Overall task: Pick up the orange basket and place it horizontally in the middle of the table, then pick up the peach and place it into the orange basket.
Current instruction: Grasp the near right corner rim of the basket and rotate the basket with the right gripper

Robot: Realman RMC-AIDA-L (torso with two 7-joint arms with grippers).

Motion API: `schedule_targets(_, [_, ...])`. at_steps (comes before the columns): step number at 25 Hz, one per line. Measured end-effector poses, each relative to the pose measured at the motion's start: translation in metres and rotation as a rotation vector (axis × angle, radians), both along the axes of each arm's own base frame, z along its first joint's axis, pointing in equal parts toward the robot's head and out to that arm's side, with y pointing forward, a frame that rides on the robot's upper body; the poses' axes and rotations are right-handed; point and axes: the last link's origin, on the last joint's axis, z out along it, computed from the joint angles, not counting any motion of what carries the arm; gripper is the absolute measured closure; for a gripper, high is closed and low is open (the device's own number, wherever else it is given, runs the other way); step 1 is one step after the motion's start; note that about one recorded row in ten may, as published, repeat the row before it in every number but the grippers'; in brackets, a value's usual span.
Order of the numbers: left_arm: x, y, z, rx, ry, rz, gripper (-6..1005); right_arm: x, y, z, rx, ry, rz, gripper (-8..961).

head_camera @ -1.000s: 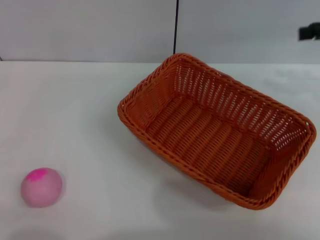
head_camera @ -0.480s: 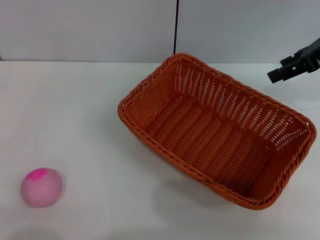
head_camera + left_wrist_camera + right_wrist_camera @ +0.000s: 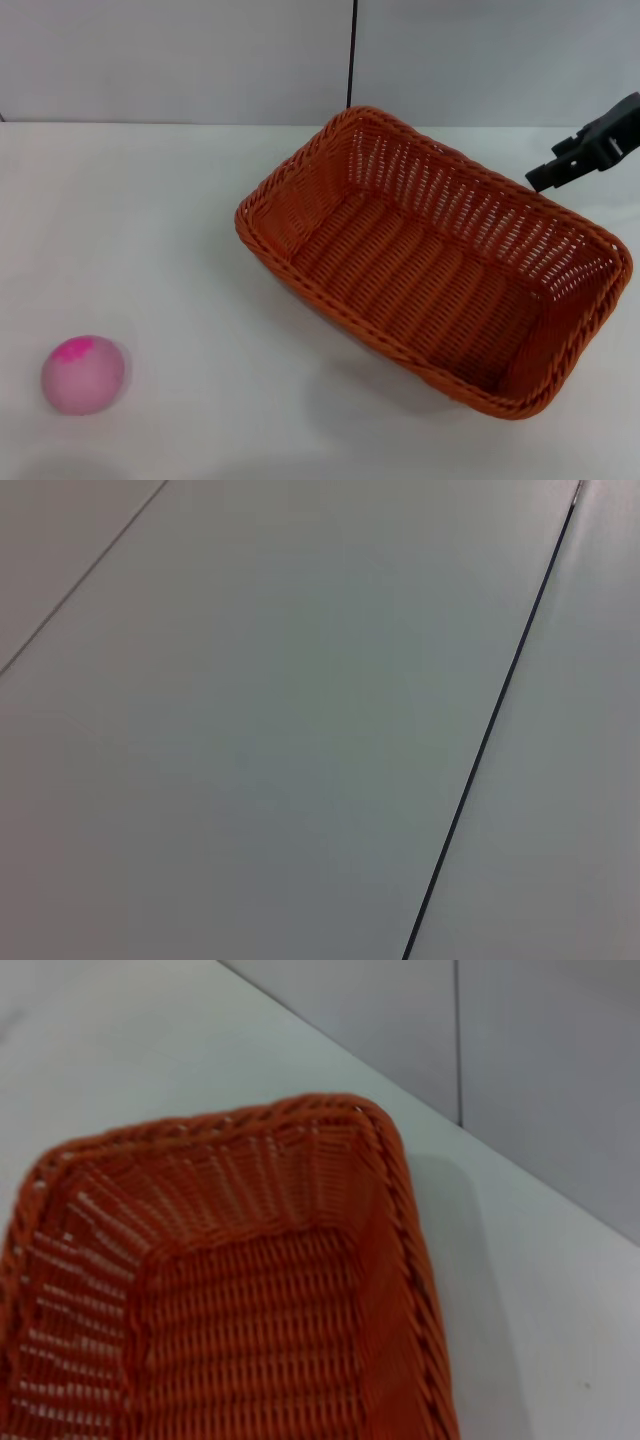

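Note:
The orange basket (image 3: 430, 260) lies empty and upright on the white table (image 3: 150, 220), right of centre and turned diagonally. In the right wrist view the orange basket (image 3: 250, 1310) shows one end with two corners and its woven floor from above. The peach (image 3: 83, 373) rests near the table's front left, pale pink with a magenta patch on top, far from the basket. My right gripper (image 3: 542, 180) reaches in from the right edge and hovers above the basket's far right rim, touching nothing. My left gripper is out of view; its wrist camera shows only a grey panel.
A grey wall (image 3: 200, 60) with a dark vertical seam (image 3: 352, 55) stands behind the table's far edge. Bare white tabletop stretches between the peach and the basket.
My right gripper has come in from the upper right edge, moving left and down towards the basket's far right rim. The basket and the peach have not moved.

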Motion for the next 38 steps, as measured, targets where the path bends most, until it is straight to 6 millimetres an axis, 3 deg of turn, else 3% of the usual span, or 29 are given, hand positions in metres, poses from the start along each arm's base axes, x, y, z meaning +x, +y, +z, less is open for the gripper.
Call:
schedule_targets(13, [0.001, 0.001, 0.000, -0.001, -0.006, -0.005, 199, 0.010, -0.004, -0.042, -0.079, -0.098, 0.004, 393])
schedule_targets(24, [0.000, -0.001, 0.000, -0.003, -0.013, -0.003, 199, 0.012, -0.005, -0.044, -0.073, -0.091, 0.013, 417])
schedule_targets(35, [-0.002, -0.002, 0.000, -0.007, -0.014, 0.008, 200, 0.011, -0.007, -0.046, -0.082, -0.082, 0.015, 788])
schedule_targets(38, [-0.002, -0.002, 0.000, -0.007, -0.014, 0.009, 200, 0.011, -0.006, -0.044, -0.069, -0.065, 0.008, 788])
